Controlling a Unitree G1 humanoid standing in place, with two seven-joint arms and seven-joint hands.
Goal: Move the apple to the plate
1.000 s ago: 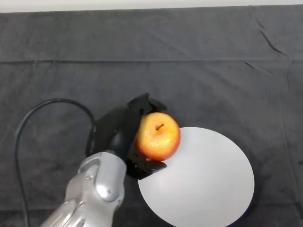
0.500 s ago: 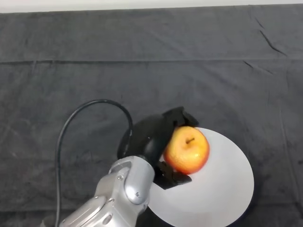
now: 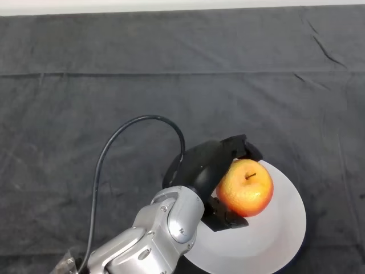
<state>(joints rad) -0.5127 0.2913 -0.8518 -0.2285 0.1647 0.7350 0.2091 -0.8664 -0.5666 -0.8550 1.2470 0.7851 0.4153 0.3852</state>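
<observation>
Your hand held the apple over the plate, which lay right of the arm.

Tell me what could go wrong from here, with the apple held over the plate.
The apple is round and still gripped by the hand; whether it touches the plate cannot be told, so a release may let it drop and roll off. The hand hangs over the plate's left rim and may nudge the plate when lowering.
</observation>
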